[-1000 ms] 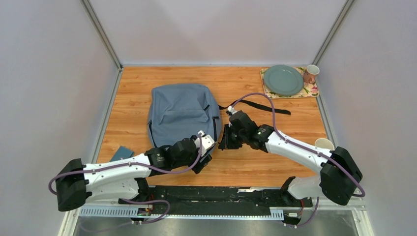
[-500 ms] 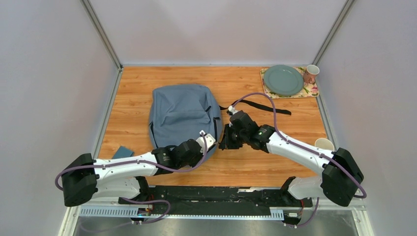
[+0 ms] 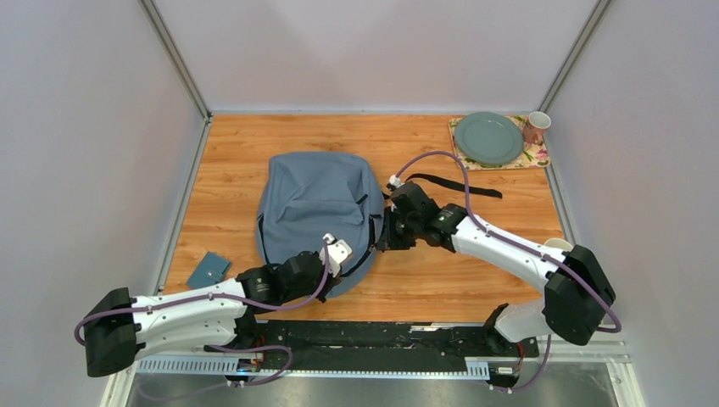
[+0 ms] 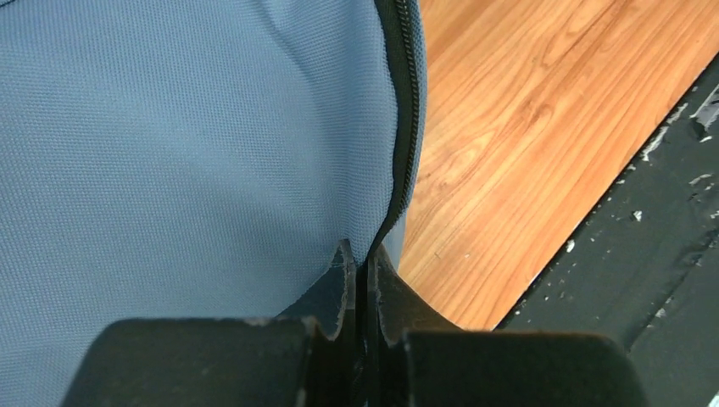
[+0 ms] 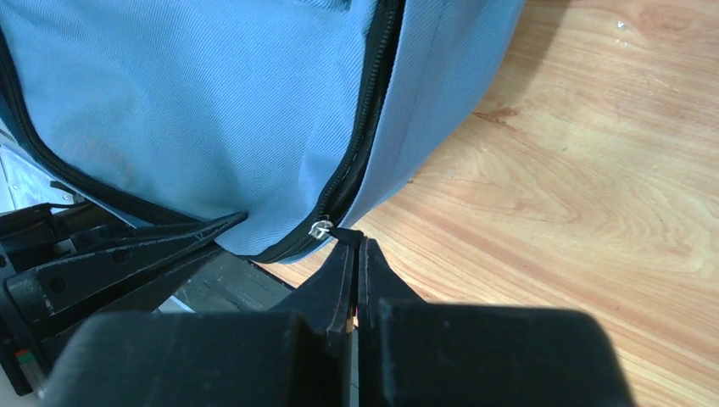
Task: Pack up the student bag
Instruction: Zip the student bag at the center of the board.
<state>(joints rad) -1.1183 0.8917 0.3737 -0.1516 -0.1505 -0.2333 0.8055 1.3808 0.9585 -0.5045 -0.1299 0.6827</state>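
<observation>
A: Lying where, the bag (image 3: pixel 314 199)?

B: Flat on the table (image 3: pixel 237 153), centre, a bit left. Front pocket up. One black strap (image 3: pixel 449 182) trails off to the right on the wood.

A: Left gripper (image 4: pixel 360 273)?

B: At the bag's near right edge. Fingers almost together, only a slit between them, and the fabric by the zip (image 4: pixel 405 127) goes down into that slit. Pinching the bag.

A: Right gripper (image 5: pixel 356 248)?

B: At the bag's right side, raised off the wood. Fingers pressed together on the black zip pull (image 5: pixel 342 231), with the silver slider (image 5: pixel 320 227) just beyond the tips. The left arm's fingers show dark in that wrist view, lower left, under the bag's edge.

A: Zip open or shut?

B: Looks shut, the teeth meet along the dark track.

A: Other stuff?

B: Green plate (image 3: pixel 488 138) on a flowered mat (image 3: pixel 539 158), far right corner. Cup (image 3: pixel 535 127) just beside the plate. Second cup (image 3: pixel 560 247) at the right edge, partly behind the right arm. Blue flat item (image 3: pixel 209 270) near left, apart from the bag.
</observation>
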